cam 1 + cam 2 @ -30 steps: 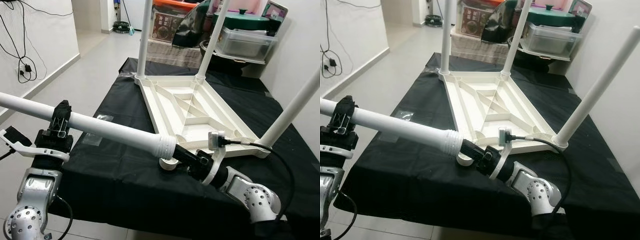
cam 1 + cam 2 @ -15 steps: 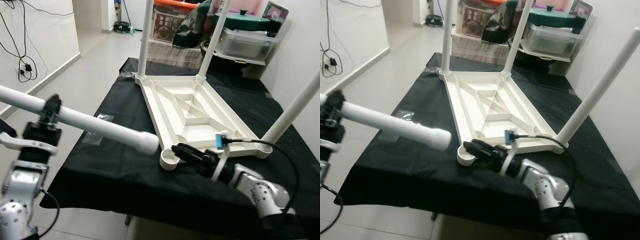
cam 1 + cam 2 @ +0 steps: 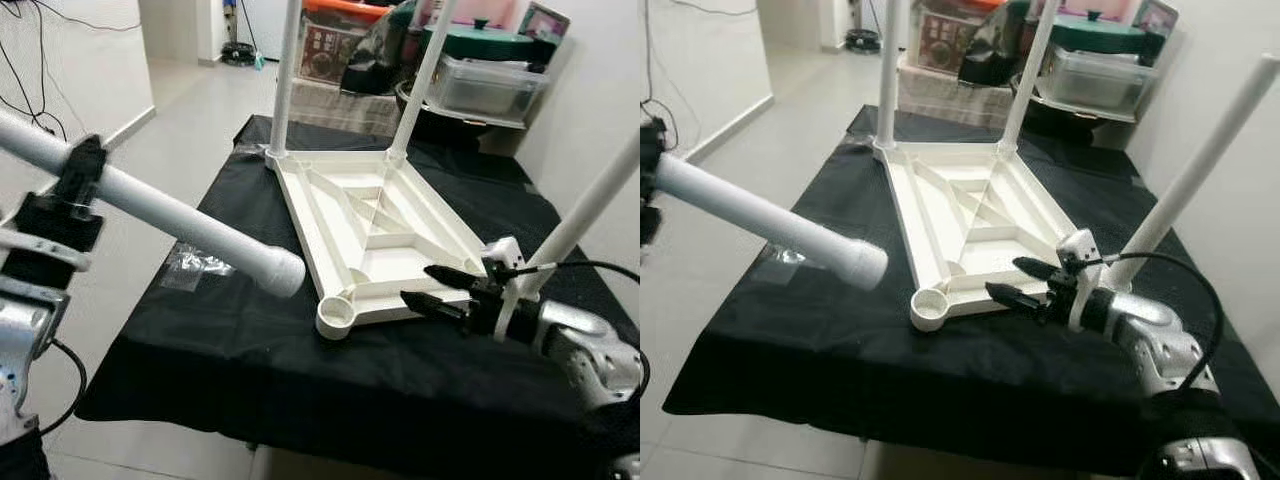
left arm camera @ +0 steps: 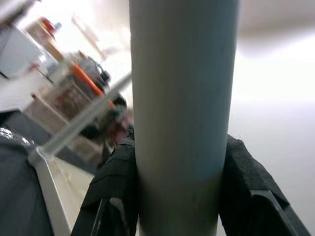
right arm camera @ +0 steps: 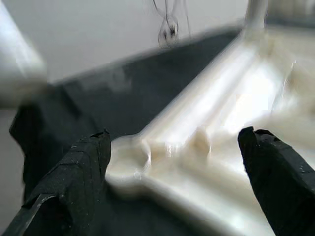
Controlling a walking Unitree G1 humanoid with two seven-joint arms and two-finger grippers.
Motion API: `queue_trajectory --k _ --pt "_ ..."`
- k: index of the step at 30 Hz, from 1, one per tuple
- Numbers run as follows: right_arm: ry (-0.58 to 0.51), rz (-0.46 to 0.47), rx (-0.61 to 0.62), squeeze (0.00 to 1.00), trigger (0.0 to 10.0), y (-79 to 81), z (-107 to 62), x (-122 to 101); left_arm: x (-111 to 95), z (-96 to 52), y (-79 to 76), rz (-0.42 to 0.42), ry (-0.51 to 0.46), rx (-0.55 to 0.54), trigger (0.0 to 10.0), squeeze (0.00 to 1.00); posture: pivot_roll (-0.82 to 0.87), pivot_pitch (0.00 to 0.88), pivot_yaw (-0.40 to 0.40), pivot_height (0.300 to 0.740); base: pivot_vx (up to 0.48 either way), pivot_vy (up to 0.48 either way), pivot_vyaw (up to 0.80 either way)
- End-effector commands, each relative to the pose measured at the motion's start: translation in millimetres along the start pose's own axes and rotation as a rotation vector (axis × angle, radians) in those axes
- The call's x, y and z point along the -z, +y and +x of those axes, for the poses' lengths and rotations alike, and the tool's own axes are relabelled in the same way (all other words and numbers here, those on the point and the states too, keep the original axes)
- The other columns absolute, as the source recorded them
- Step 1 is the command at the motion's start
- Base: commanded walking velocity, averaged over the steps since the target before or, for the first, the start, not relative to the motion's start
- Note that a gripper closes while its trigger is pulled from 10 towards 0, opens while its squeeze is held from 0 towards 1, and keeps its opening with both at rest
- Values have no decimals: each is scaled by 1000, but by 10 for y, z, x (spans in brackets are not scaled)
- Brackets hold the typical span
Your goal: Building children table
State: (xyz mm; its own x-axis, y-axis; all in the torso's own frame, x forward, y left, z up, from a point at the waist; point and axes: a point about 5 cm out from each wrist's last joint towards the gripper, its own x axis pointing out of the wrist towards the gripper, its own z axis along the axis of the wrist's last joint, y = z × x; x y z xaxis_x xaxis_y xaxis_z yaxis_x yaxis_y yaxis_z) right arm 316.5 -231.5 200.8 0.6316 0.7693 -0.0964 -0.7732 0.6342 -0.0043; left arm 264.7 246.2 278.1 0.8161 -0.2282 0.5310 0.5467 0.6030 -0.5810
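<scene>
Closest to me, my left gripper is clamped around a loose white table leg, a smooth round tube that slants from the upper left down toward the table; in the left wrist view the tube sits tight between the two black pads. Its free end hangs in the air above the black cloth, just short of the tabletop's empty corner socket. On my right, the right gripper hovers low over the near edge of the frame with its jaws spread apart and nothing between them; the right wrist view looks between the two fingers at that same round socket.

The children's tabletop lies upside down on the cloth, white plastic with raised ribs crossing its underside. Three white legs stand up from it already: one at the near right corner and two at the far corners. A small clear plastic bag lies on the cloth to the left. Beyond the table I see stacked boxes and a lidded clear storage bin against the wall.
</scene>
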Motion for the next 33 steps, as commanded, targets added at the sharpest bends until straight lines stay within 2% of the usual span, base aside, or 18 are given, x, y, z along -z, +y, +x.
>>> queue_trajectory --k 1,3,4,5,6,7,10,11,12,13,14,15,17,18,20,23,26,33 --pt "-60 -53 -36 0 10000 41 38 -207 73 43 -45 10 57 45 10000 0 14 0 -95 740 0 0 0" --pt "-128 -83 -247 0 10000 356 212 -441 212 90 -164 41 203 144 10000 0 22 0 -92 740 0 0 0" --pt "-128 -83 -247 0 10000 356 212 -441 212 90 -164 41 203 144 10000 0 22 0 -92 740 0 0 0" --pt "-148 -45 -331 0 10000 496 287 -466 254 99 -221 41 251 193 10000 0 20 0 -88 740 0 0 0" --pt "-148 -45 -331 0 10000 496 287 -466 254 99 -221 41 251 193 10000 0 20 0 -88 740 0 0 0" --pt "-158 13 -406 0 10000 632 377 -455 294 115 -264 36 290 238 10000 0 19 0 -83 740 0 0 0" --pt "-158 13 -406 0 10000 632 377 -455 294 115 -264 36 290 238 10000 0 19 0 -83 740 0 0 0" --pt "-158 77 -472 0 10000 760 472 -425 338 133 -301 26 328 286 10000 0 19 0 -83 740 0 0 0" --pt "-158 77 -472 0 10000 760 472 -425 338 133 -301 26 328 286 10000 0 19 0 -83 740 0 0 0" --pt "-122 134 -552 0 10000 910 562 -319 414 163 -311 15 377 327 10000 0 22 0 -82 740 0 0 0" --pt "-122 134 -552 0 10000 910 562 -319 414 163 -311 15 377 327 10000 0 22 0 -82 740 0 0 0" --pt "-87 163 -608 0 10000 1011 628 -208 477 189 -334 3 418 368 10000 0 16 0 -75 740 0 0 0" --pt "-87 163 -608 0 10000 1011 628 -208 477 189 -334 3 418 368 10000 0 16 0 -75 740 0 0 0" --pt "-41 194 -656 0 10000 1119 736 -50 569 260 -382 -17 467 423 10000 0 14 0 -71 740 0 0 0" --pt "-32 197 -659 0 10000 1139 767 -23 587 288 -394 -20 479 439 10000 0 14 0 -71 740 0 0 0" --pt "-22 206 -660 0 10000 1165 793 -9 604 325 -405 -23 491 456 10000 0 14 0 -70 740 0 0 0" --pt "-16 234 -651 0 10000 1267 948 4 691 472 -448 -47 513 507 10000 0 4 0 -64 740 0 0 0" --pt "-23 279 -628 0 10000 1360 1100 -81 839 559 -457 -73 544 543 10000 0 -17 0 -55 740 0 0 0"
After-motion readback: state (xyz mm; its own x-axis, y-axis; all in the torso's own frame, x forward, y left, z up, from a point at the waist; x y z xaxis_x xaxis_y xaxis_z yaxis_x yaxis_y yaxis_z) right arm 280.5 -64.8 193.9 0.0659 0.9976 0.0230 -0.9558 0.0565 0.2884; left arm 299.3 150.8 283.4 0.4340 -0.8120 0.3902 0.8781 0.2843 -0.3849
